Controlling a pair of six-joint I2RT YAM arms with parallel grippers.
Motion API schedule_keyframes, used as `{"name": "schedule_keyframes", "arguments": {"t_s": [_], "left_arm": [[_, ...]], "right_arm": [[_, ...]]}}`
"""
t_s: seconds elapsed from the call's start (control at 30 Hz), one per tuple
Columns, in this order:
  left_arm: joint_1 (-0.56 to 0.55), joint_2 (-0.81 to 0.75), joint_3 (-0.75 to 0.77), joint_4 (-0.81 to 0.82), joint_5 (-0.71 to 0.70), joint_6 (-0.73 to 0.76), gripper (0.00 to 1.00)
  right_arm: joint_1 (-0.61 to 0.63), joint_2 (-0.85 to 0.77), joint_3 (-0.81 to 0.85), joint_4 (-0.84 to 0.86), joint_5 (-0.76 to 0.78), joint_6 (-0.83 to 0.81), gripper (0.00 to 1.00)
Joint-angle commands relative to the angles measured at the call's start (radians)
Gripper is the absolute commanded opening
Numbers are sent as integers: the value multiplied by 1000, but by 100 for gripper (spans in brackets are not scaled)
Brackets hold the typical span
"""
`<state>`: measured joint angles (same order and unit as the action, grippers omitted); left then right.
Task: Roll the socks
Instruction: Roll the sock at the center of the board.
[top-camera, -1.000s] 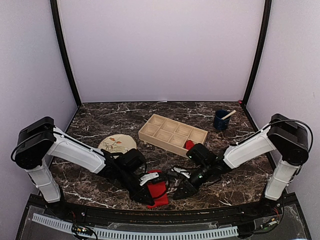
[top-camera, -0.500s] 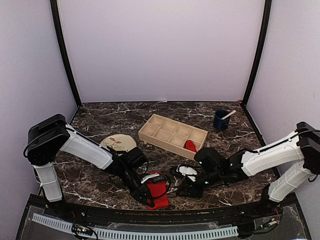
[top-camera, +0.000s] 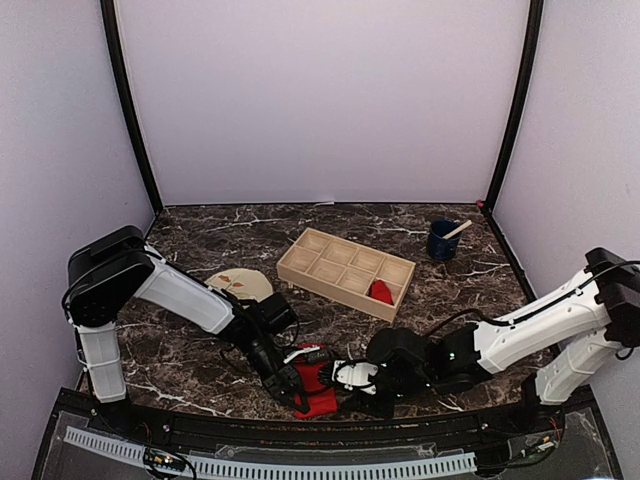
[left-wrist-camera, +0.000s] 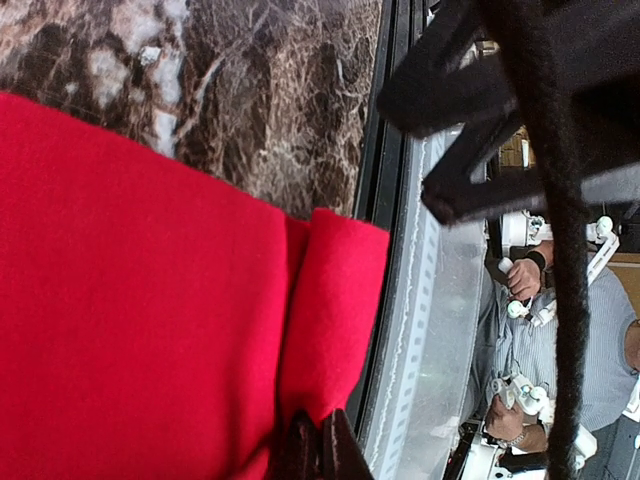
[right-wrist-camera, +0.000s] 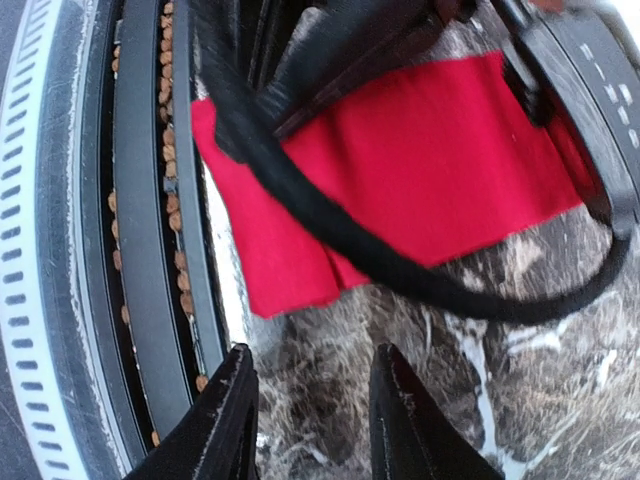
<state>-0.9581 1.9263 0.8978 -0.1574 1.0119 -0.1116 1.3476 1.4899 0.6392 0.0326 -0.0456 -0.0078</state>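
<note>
Setting: dark veined marble table (top-camera: 200, 240), pale lilac walls on three sides, black corner posts.

- Wooden compartment tray (top-camera: 330, 293): centre of table, set at an angle. One rolled red sock (top-camera: 380, 291) lies in its near-right compartment.
- Beige plate (top-camera: 240, 285) with leaf pattern: left of the tray, partly hidden by the left arm.
- Blue cup (top-camera: 441, 241) with a wooden stick (top-camera: 457, 229) leaning in it: far right.
- Flat red sock (top-camera: 315, 390): near centre, lying between the two arms. Its near edge is folded over and reaches the black front rail.
- Left gripper (top-camera: 292, 385): low on the left side of the flat red sock. In the left wrist view, its fingertips are pressed together on the folded edge of the fabric.
- Right gripper (top-camera: 352, 378): just right of the flat red sock. In the right wrist view, its fingers (right-wrist-camera: 235, 420) are spread over bare marble with nothing between them, and the sock's corner lies just beyond the tips.
</note>
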Motion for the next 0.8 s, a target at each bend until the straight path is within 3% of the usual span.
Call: {"name": "schedule_keyframes", "arguments": {"t_s": [0.0, 0.77], "left_arm": [[6, 10, 14, -61, 6, 34, 0], [18, 35, 24, -101, 38, 71, 0]], "right_arm": [[43, 55, 66, -21, 63, -69, 37], [85, 172, 168, -62, 113, -182, 39]]}}
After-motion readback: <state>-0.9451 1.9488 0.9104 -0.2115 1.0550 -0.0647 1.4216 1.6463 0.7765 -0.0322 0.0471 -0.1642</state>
